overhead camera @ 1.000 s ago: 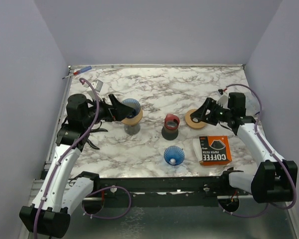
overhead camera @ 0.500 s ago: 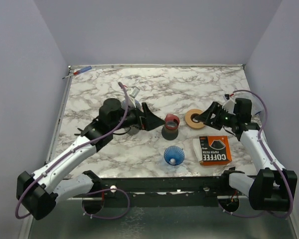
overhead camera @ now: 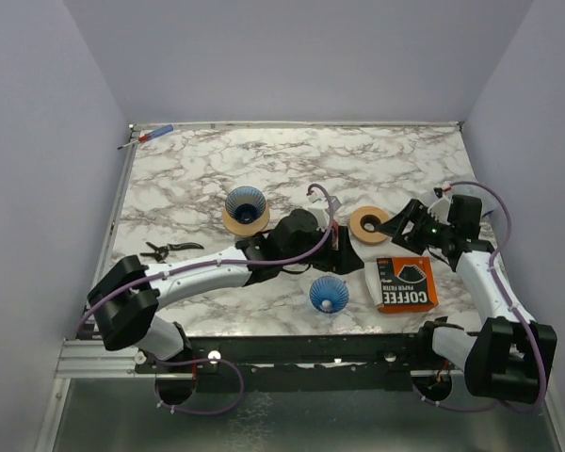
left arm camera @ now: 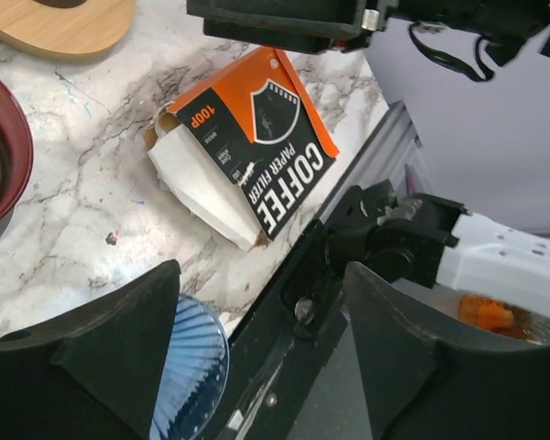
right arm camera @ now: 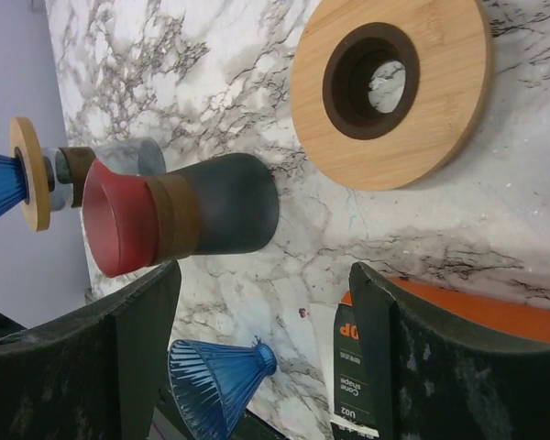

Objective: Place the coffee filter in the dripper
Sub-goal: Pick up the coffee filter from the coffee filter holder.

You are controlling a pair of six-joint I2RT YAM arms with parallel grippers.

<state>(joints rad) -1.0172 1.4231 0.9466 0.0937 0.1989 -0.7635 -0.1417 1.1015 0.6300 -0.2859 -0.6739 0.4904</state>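
The orange and black coffee filter box [overhead camera: 405,282] lies flat near the front right; it also shows in the left wrist view [left arm camera: 247,156] and the right wrist view [right arm camera: 376,367]. One blue dripper [overhead camera: 248,205] sits on a wooden ring atop a glass at the back left. A second blue dripper [overhead camera: 329,294] stands mouth up near the front edge [left arm camera: 188,376] [right arm camera: 215,385]. My left gripper [overhead camera: 339,252] [left arm camera: 257,367] is open and empty, stretched to the table's middle between that dripper and the box. My right gripper [overhead camera: 402,224] [right arm camera: 266,357] is open and empty, above the box.
A loose wooden ring [overhead camera: 368,224] [right arm camera: 390,87] lies beside the right gripper. A dark cup with a red rim [right arm camera: 179,215] stands in the middle, hidden under my left arm in the top view. Black scissors [overhead camera: 165,249] lie at the left, a screwdriver [overhead camera: 151,136] in the far left corner.
My left arm has swung from the back-left dripper across to the table's middle, covering the red-rimmed cup. My right gripper has shifted a little to the right.
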